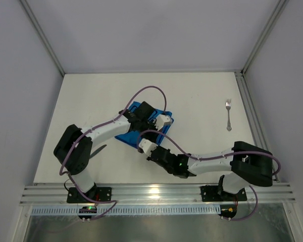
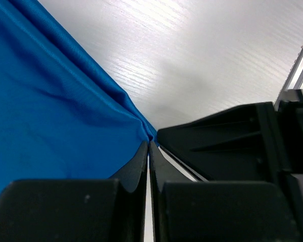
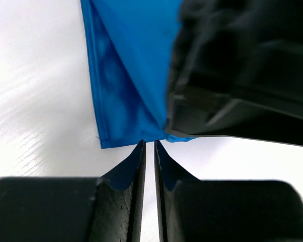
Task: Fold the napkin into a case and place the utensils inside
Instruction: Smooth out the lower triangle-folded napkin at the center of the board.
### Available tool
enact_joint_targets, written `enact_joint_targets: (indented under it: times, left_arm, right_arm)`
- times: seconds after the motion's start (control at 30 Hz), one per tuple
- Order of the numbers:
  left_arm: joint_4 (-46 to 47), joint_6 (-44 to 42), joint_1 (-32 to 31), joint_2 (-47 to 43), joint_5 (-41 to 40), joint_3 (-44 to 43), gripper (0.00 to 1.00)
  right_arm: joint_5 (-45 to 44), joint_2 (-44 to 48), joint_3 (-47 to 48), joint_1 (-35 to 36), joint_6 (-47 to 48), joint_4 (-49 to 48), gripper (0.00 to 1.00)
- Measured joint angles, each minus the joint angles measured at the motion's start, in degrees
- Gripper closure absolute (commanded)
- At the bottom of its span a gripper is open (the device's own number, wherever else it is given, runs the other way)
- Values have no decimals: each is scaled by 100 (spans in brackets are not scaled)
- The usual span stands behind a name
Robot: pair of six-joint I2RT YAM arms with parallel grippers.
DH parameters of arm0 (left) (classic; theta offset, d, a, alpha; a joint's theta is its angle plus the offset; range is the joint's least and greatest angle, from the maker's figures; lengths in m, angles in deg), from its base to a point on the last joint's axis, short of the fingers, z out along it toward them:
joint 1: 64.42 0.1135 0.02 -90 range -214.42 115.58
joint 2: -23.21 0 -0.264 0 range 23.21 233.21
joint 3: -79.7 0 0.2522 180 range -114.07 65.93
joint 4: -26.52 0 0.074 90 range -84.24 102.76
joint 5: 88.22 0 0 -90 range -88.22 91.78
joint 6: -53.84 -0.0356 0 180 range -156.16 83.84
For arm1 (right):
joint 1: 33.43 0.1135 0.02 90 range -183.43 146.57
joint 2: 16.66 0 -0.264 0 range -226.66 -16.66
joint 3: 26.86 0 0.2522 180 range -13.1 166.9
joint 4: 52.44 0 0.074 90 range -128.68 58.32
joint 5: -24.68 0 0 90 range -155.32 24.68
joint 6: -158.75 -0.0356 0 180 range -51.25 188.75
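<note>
The bright blue napkin (image 1: 127,136) lies partly folded at the table's middle, under both wrists. My left gripper (image 1: 161,126) is shut on the napkin's edge, and in the left wrist view the cloth (image 2: 50,101) creases toward the pinched tips (image 2: 150,143). My right gripper (image 1: 141,141) sits at the napkin's near edge. Its jaws (image 3: 149,143) stand a narrow slit apart, with bare table showing between them and the cloth (image 3: 126,75) ending just at the tips. The silver fork (image 1: 229,115) lies far right. A dark knife-like piece (image 1: 98,151) lies beside the left arm.
A metal rail (image 1: 252,111) runs along the table's right side, just beyond the fork. White walls enclose the back and sides. The two grippers crowd each other: the right one's black body (image 2: 227,136) fills the left wrist view's right side.
</note>
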State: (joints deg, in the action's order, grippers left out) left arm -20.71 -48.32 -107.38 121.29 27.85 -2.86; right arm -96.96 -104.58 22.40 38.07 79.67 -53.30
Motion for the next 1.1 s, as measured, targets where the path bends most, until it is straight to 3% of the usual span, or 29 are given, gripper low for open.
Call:
enact_joint_targets:
  times: [0.2, 0.43, 0.63, 0.77, 0.97, 1.07, 1.1]
  left_arm:
    - [-76, -9, 63, 0, 0, -7, 100]
    - [-225, -232, 72, -13, 13, 26, 100]
    - [-417, -654, 72, -9, 17, 229, 99]
    - [-501, -839, 70, 120, 17, 264, 97]
    - [-520, -1027, 33, 420, 7, 341, 93]
    - [-577, -1113, 33, 446, -13, 409, 82]
    - [-597, -1139, 31, 446, -15, 417, 74]
  right_arm:
    - [181, 833, -201, 0, 116, 11, 87]
    - [728, 2820, -1300, -149, -457, 490, 86]
    - [1508, 3880, -1318, -1836, -1620, 960, 84]
    - [2068, 3526, -1119, -3010, -2411, 1158, 73]
    - [2929, 2052, -376, -4107, -3285, 1104, 55]
    - [3285, 1283, 109, -4444, -3565, 927, 54]
    - [3379, 1023, 282, -4518, -3646, 846, 54]
